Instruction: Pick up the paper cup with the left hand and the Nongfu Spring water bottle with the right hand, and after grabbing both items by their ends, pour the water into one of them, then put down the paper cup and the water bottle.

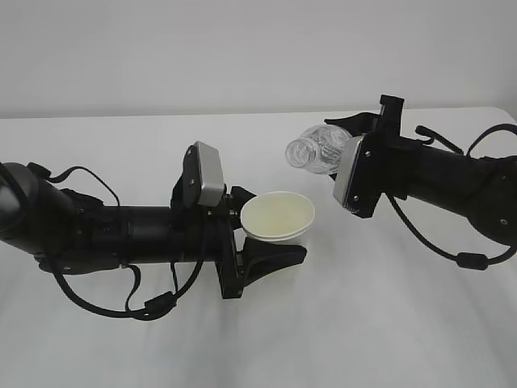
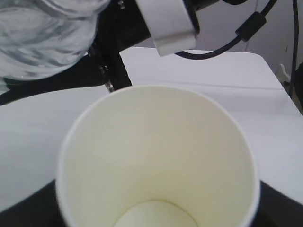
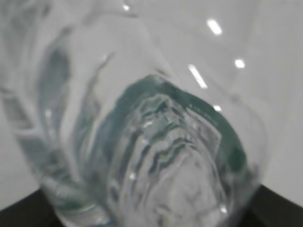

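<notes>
- 1 paper cup (image 1: 278,216), white w/ cream inside, held off the counter (image 1: 363,323) by left hand (image 1: 260,236); mouth facing up & a bit toward camera in ext. view.
- 1 Nongfu Spring water bottle (image 1: 317,150), clear ribbed plastic, no cap, held by right hand (image 1: 356,145); tipped near horizontal, open mouth pointing left, up & to the right of cup rim, not touching.
- 2 arms, black, each w/ silver-grey plate (image 1: 207,175) near the wrist & loose black cables.
- Left fingers (image 1: 275,255): spread wide, pinching the cup from both sides at its lower part; cup fills left wrist view (image 2: 158,156), inside looks dry, bottom disc visible.
- Right fingers: mostly hidden behind plate & bottle in ext. view; spread to bottle width, clamped on its base end. Right wrist view filled by bottle (image 3: 142,142), green tint seen in the plastic.
- Water: can't tell level or flow; only clear ripply plastic seen.
- Between bottle mouth & cup: open air, no obstacle. In left wrist view bottle (image 2: 42,38) sits upper left above cup rim, right arm's plate (image 2: 165,23) just behind.
- Surface: plain white counter, matte. Behind: pale grey-white wall (image 1: 242,48).
</notes>
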Tool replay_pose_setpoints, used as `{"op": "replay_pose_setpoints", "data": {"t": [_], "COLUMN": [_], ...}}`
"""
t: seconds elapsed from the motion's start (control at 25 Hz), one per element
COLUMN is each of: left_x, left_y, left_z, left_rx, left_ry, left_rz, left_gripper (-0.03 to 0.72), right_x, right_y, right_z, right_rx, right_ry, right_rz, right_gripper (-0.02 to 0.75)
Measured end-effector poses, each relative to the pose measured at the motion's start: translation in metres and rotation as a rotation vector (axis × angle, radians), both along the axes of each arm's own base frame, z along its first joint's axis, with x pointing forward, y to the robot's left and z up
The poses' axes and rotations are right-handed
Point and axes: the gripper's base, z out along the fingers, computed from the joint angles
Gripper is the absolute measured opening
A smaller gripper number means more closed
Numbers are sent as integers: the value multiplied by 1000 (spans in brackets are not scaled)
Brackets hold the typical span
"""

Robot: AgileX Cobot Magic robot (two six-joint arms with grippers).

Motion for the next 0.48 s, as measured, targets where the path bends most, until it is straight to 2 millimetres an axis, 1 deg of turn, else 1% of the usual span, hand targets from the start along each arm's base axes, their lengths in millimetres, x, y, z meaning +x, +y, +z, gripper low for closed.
{"op": "replay_pose_setpoints", "data": {"t": [0.16,0.36,0.48], "left_x": [0,-7,-7], "left_y": [-1,-8,-10], "left_z": [0,0,0], "left_rx": [0,0,-1], "left_ry": [0,-7,-12], "left_rz": [-2,-27,-28], "left_gripper": [502,501,501], "right_x": [0,0,1], "right_y": [0,0,0], "right_z": [2,2,3], "right_rx": [-13,-34,-39], "right_ry": [-31,-56,-70], "right_rz": [5,11,3], "right_gripper": [475,475,475]}}
